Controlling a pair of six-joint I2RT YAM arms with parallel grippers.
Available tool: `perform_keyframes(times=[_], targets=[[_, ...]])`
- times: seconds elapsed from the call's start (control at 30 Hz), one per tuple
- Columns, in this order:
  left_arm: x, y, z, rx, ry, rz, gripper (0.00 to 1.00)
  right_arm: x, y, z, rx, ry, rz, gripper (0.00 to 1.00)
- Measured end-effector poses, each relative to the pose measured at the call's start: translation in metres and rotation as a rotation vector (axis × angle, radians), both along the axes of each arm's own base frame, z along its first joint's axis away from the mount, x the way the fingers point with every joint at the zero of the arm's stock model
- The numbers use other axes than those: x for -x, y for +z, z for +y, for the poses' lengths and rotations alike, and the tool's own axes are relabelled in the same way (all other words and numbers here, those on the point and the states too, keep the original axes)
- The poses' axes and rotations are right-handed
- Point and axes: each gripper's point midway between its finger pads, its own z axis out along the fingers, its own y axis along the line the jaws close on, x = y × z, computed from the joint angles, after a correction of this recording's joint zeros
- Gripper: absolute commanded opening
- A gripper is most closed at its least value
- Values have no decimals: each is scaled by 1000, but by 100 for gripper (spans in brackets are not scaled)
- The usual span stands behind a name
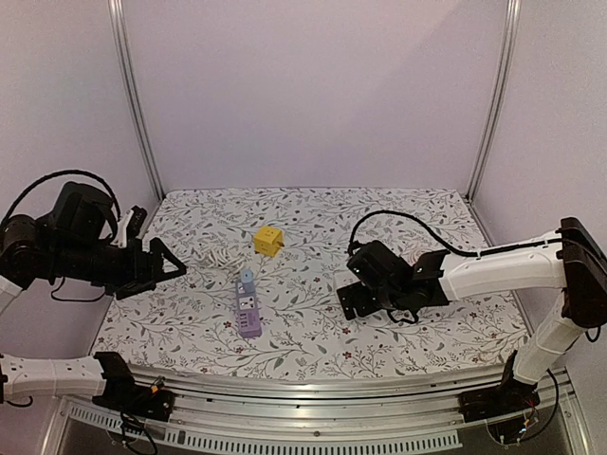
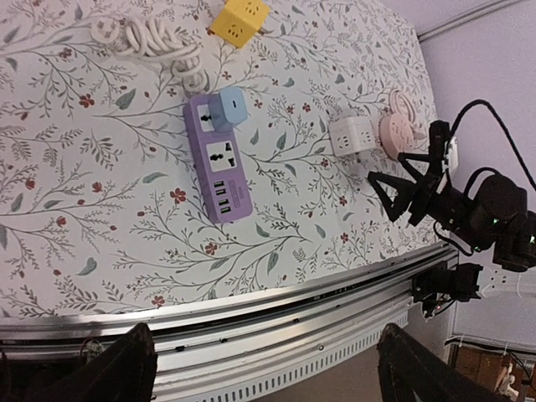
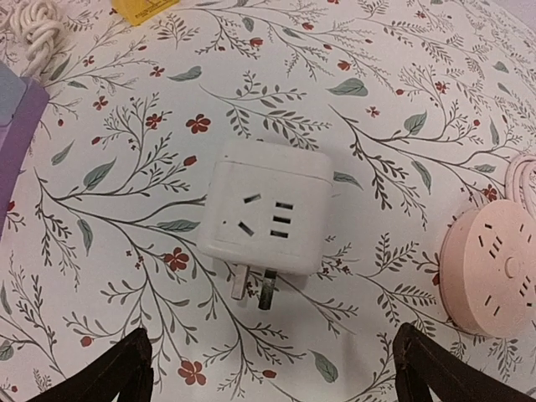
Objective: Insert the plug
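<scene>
1. White cube plug [image 3: 268, 209] lies on the flowered table [image 3: 377, 75], its metal prongs sticking out sideways along the cloth. The right claw [image 3: 272, 331] hovers straight over it, fingers spread wide, nothing held.
2. Across the way, the left claw [image 1: 169, 263] hangs at the table's left edge, also wide open and empty, looking over at the purple power strip [image 2: 216, 163].
3. That strip carries a blue adapter [image 2: 226, 109] seated at its far end. The socket next to it looks free, and that's my pick for where the plug goes.
4. Step in hand, as I read it, is the reach for the plug, with the pickup not yet made.
5. The next move calls for the right claw to drop around the plug's sides, clear of the prongs. Then it's lift, turn the prongs down, and carry left to the free socket. The left claw may need to pin the strip.
6. Room check: a pink round socket [image 3: 494, 272] sits near the plug on one side, so that finger gets the tighter gap. The other side is bare cloth.
7. Between plug and strip the cloth is open. The yellow cube [image 2: 240, 18] and white cord [image 2: 155, 42] lie beyond the strip's far end, out of the way. The metal rail [image 2: 251, 310] runs along the near edge, close to the strip's near end, so keep low swings off it.
</scene>
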Motion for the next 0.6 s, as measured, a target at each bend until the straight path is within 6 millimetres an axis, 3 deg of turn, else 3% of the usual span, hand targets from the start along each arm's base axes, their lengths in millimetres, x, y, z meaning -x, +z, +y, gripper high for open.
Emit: perform_keyframes(times=[0.27, 0.6], targets=[[-16, -8, 4, -54, 81, 1, 91, -5, 16, 9, -29, 92, -72, 99], [-37, -11, -6, -133, 74, -7, 90, -1, 15, 15, -49, 126, -40, 99]])
